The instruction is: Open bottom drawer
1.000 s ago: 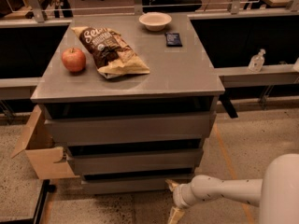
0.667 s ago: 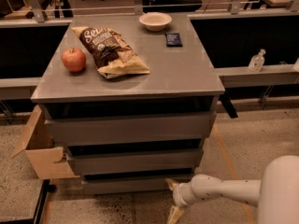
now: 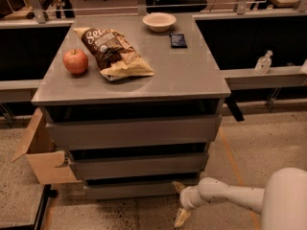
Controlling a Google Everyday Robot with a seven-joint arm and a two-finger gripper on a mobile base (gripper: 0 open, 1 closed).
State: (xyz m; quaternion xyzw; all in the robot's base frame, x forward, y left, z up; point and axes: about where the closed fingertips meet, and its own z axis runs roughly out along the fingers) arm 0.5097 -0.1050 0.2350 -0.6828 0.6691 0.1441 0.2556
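The cream two-finger gripper [image 3: 180, 202] hung with fingers spread apart, its upper finger beside the narrow grey flat-fronted bottom drawer [image 3: 127, 190].

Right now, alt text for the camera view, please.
A robot's open gripper sits low by the right end of the bottom drawer of a grey three-drawer cabinet. On top lie an apple, a chip bag, a bowl and a small dark packet; a cardboard box stands beside it.

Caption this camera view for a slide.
Gripper, jaws open, near the right end of the bottom drawer; apple, chip bag and bowl on top.
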